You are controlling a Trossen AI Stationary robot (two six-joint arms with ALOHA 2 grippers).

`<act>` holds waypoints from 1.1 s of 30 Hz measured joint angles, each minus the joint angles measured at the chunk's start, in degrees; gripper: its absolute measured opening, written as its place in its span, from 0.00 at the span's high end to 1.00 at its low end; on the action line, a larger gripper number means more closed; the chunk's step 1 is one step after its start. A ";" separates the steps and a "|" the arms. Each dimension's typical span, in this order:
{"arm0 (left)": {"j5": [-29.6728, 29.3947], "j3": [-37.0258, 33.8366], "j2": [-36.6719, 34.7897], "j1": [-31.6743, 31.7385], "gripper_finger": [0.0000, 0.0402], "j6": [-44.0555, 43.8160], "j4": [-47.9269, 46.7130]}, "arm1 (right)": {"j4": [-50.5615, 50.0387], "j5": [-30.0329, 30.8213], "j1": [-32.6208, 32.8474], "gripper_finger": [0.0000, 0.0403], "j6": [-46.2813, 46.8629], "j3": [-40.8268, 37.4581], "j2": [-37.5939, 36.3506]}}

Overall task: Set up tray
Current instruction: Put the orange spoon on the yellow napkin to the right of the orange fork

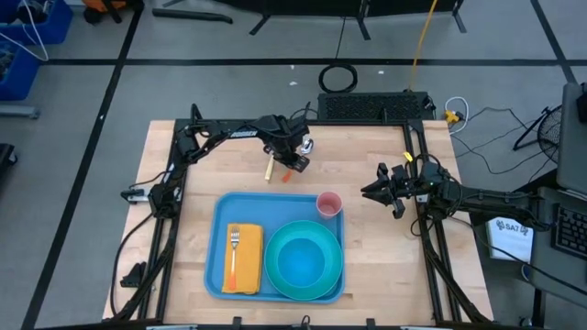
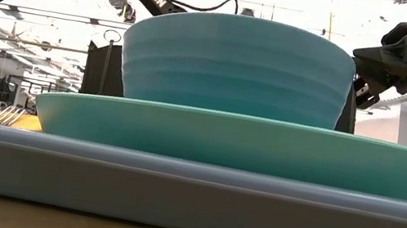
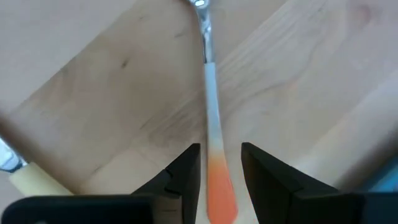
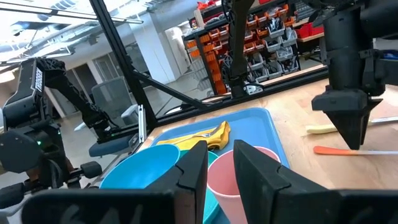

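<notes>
Tray [image 1: 213, 240]: sky-blue, lying flat on the wooden bench [image 1: 165, 165] at its near middle; it carries everything below except the loose cutlery.
Napkin [image 1: 246, 264]: yellow, folded, on the left part of the tray.
Fork [image 1: 233, 247]: on the napkin, its orange handle toward the near edge and its tines toward the far edge.
Plate [image 1: 280, 280]: round and teal, on the right part of the tray.
Bowl [image 1: 303, 257]: blue, sitting on the plate; in the low view it stands stacked above the plate's rim.
Cup [image 1: 329, 203]: pink, upright in the far right corner of the tray, just beside the bowl.
Left pincer [image 1: 298, 165]: low over the bench beyond the tray's far edge, pointing down; its fingers [image 3: 186, 177] stand partly apart on either side of the orange end of a utensil, with a gap showing at each side, so no grip is seen.
Utensil [image 3: 214, 143]: orange handle and metal shaft, flat on the bench.
Cream-handled piece [image 1: 270, 170]: lies on the bench just left of the utensil.
Right pincer [image 1: 378, 191]: held above the bench to the right of the tray, aimed left toward the cup, fingers a little apart, nothing between them.
</notes>
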 joint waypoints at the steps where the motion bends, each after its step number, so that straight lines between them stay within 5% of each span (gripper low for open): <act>1: 0.07 0.00 -0.04 -0.05 0.70 -0.01 0.31 | 0.00 0.00 0.02 0.83 0.00 0.00 -0.02; 33: -12.24 0.35 1.57 -4.14 0.70 -1.93 2.25 | 0.29 0.01 0.02 0.83 0.20 0.00 0.00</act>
